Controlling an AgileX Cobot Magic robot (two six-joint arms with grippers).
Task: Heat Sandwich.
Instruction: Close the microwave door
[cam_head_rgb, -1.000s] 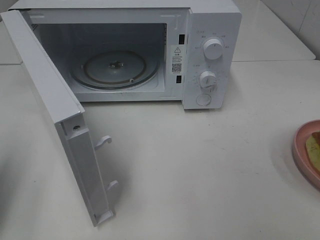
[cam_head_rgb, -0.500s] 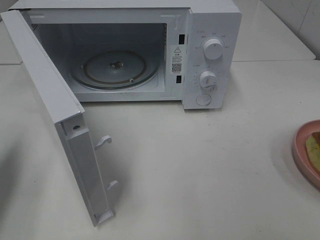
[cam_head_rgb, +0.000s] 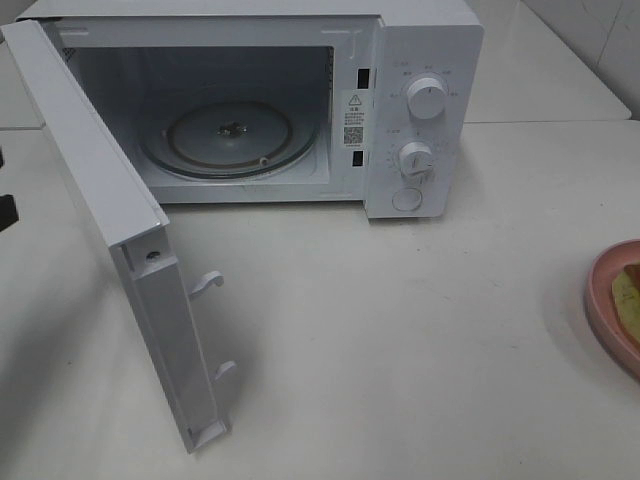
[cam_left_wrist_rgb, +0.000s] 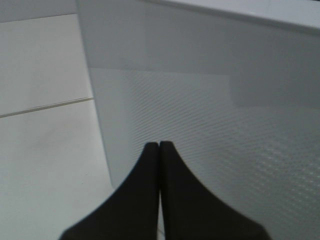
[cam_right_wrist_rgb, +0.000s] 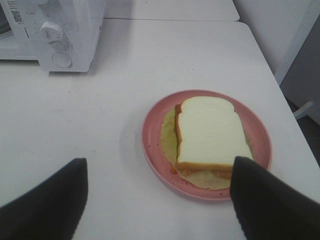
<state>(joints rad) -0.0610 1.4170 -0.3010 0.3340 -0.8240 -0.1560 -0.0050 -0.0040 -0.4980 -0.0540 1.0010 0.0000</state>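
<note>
The sandwich (cam_right_wrist_rgb: 210, 135) lies on the pink plate (cam_right_wrist_rgb: 152, 135), a pale slice of bread on top, a brown-orange layer at its edges and a yellow-green sheet spreading out beneath it onto the plate. It looks light and soft: the bread would likely dent under a hard squeeze, and the loose layers could slide apart or leave the bottom sheet behind if only the top slice is taken. A fair judgement is to close across the two long sides, low enough to catch the whole stack, with gentle pressure; lifting the plate by its rim is another option, though its glazed edge may be slippery. The right gripper (cam_right_wrist_rgb: 157, 200) hovers short of the plate with its fingers spread wide and nothing between them. The right wrist view shows the sandwich whole, plus the microwave (cam_head_rgb: 420, 110) control panel beyond; the high view catches only a sliver of plate and filling at its right edge, so the sandwich's shape cannot be read there. That high view alone shows the microwave door (cam_head_rgb: 120, 240) swung fully open and the glass turntable (cam_head_rgb: 228, 138) bare. The left wrist view shows the left gripper (cam_left_wrist_rgb: 159, 146) pressed shut on nothing, close to what is probably the door's outer face.
</note>
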